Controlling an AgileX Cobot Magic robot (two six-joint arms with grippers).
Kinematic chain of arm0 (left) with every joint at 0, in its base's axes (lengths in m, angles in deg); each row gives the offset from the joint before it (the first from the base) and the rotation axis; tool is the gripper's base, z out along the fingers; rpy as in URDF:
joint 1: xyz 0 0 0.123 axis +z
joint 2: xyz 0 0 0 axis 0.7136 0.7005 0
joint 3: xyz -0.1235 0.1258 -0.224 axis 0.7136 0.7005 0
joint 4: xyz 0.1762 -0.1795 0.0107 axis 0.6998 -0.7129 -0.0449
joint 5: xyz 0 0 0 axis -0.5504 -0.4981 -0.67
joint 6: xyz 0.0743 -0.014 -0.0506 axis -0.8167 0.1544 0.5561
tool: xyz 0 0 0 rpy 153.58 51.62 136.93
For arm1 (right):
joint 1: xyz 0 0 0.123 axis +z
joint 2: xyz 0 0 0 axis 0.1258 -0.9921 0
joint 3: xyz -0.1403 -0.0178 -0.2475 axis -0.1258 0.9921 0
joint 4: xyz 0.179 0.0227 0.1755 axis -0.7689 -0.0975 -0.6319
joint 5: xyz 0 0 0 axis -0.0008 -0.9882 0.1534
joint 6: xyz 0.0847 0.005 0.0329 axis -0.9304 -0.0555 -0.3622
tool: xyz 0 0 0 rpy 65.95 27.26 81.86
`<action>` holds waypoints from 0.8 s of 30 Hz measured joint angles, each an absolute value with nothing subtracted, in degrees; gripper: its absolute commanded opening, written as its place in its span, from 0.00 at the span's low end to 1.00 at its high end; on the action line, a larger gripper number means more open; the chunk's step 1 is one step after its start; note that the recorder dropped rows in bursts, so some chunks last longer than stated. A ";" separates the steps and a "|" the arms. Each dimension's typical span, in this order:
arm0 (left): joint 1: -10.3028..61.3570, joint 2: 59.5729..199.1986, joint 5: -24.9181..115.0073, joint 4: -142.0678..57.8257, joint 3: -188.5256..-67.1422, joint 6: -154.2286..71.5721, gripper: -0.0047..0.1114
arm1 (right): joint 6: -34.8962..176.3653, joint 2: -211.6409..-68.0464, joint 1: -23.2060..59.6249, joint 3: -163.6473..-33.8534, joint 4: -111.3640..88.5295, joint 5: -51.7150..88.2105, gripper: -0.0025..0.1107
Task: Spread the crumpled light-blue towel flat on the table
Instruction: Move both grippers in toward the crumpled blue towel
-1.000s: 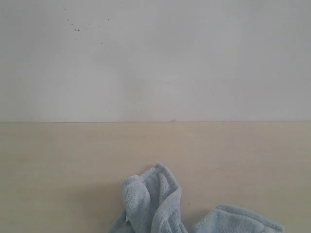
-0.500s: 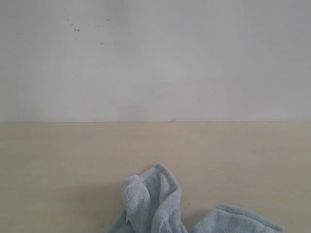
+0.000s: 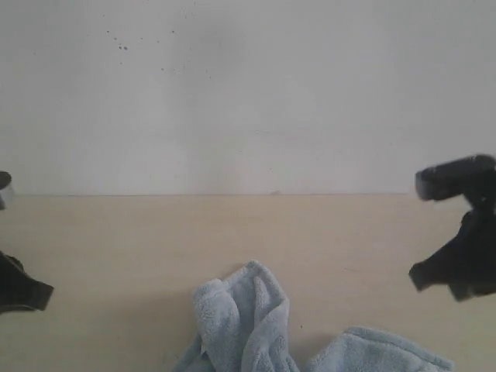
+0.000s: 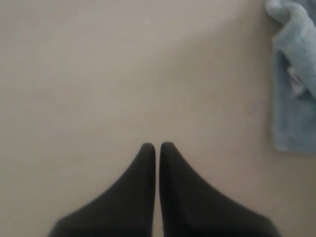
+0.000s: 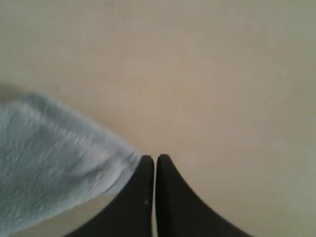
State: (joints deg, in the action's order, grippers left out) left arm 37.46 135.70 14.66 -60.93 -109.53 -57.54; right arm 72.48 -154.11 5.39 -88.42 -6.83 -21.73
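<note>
The light-blue towel (image 3: pixel 248 325) lies crumpled in folds on the beige table (image 3: pixel 116 240), at the bottom middle of the exterior view, partly cut off by the frame edge. My left gripper (image 4: pixel 156 145) is shut and empty over bare table, with the towel (image 4: pixel 296 79) off to one side. My right gripper (image 5: pixel 156 157) is also shut and empty, its tips well above the table and the towel (image 5: pixel 49 158). In the exterior view the left arm (image 3: pixel 19 291) shows at the left edge and the right arm (image 3: pixel 461 240) at the right edge.
A white speckled wall (image 3: pixel 248 93) stands behind the table's far edge. Bare tabletop (image 3: pixel 349 232) stretches between the two arms and behind the towel.
Both arms have come into the exterior view, one at each side edge; earlier neither showed. The towel has not moved.
</note>
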 measured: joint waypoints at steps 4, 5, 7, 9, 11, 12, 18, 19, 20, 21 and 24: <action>37.46 139.93 5.30 -83.27 -109.77 -72.52 0.07 | 84.90 -159.45 5.39 -89.53 -21.44 -29.12 0.03; 37.46 140.45 3.00 -88.77 -109.77 -76.79 0.07 | 85.84 -159.97 5.39 -89.66 -22.73 -30.04 0.03; 37.46 141.49 -1.38 -101.46 -109.47 -88.27 0.07 | 86.76 -161.41 5.39 -90.12 -24.04 -31.34 0.03; 36.95 142.39 -4.37 -110.89 -108.75 -98.00 0.07 | 87.21 -163.12 5.39 -90.21 -24.70 -31.89 0.03; 35.74 143.54 -6.54 -116.24 -107.96 -105.63 0.07 | 88.04 -165.25 5.39 -90.30 -26.34 -32.64 0.03; 34.98 144.23 -7.60 -118.28 -107.59 -108.20 0.07 | 88.37 -166.06 5.39 -90.30 -26.75 -33.09 0.03; 30.21 149.95 -14.57 -127.61 -106.90 -113.00 0.07 | 86.67 -169.57 0.38 -91.88 -28.98 -36.57 0.03; 29.83 150.74 -15.98 -128.99 -106.90 -113.13 0.07 | 86.55 -169.80 -2.12 -92.85 -30.09 -38.33 0.03; 29.54 151.67 -16.94 -129.95 -106.90 -113.21 0.07 | 86.93 -169.91 -4.28 -93.76 -31.14 -40.29 0.03; 29.40 152.50 -17.97 -131.56 -106.90 -113.34 0.07 | 88.09 -169.96 -7.02 -94.74 -32.56 -43.00 0.03; 29.18 154.08 -18.46 -136.13 -106.90 -113.44 0.07 | 90.56 -169.95 -13.64 -95.66 -35.29 -48.15 0.03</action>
State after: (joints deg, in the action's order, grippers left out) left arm 29.18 154.08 -18.46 -136.13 -106.90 -113.44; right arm 90.56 -169.95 -13.64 -95.66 -35.29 -48.15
